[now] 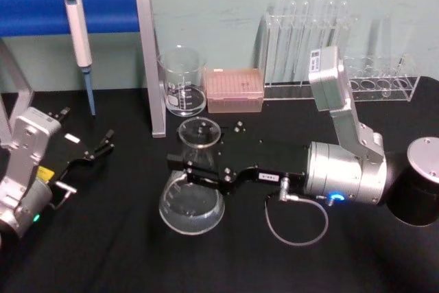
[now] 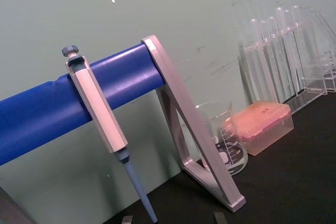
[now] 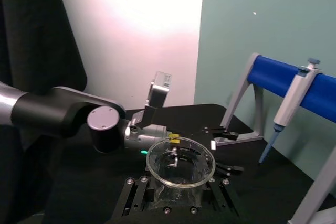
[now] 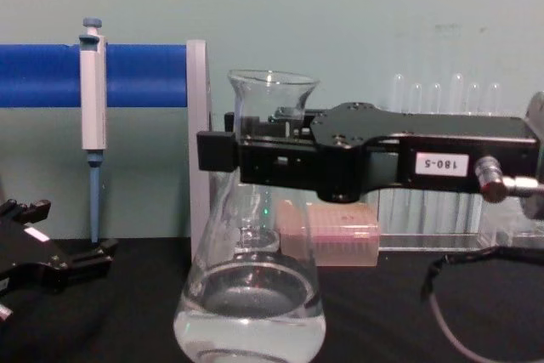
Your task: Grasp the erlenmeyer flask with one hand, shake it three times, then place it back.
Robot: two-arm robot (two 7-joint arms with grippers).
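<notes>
Gripping the erlenmeyer flask [image 1: 193,205] by its narrow neck, the right gripper [image 1: 195,168] has its flat black jaws pressed on the glass from both sides, just under the flared rim. The flask is clear and conical, its wide round base tapering up to the neck, with clear liquid pooled in the bottom. In the chest view it stands upright. It is at the middle of the black table [image 1: 103,252], nearer than the beaker [image 1: 182,80] and the pink tip box [image 1: 234,90], which stand far back by the wall. I cannot tell whether its base touches the table. The gripper reaches in from the right, so the flask is at its left tip. The left gripper [image 1: 103,143] lies low at the near left, well apart from the flask, its fingers spread and holding nothing
</notes>
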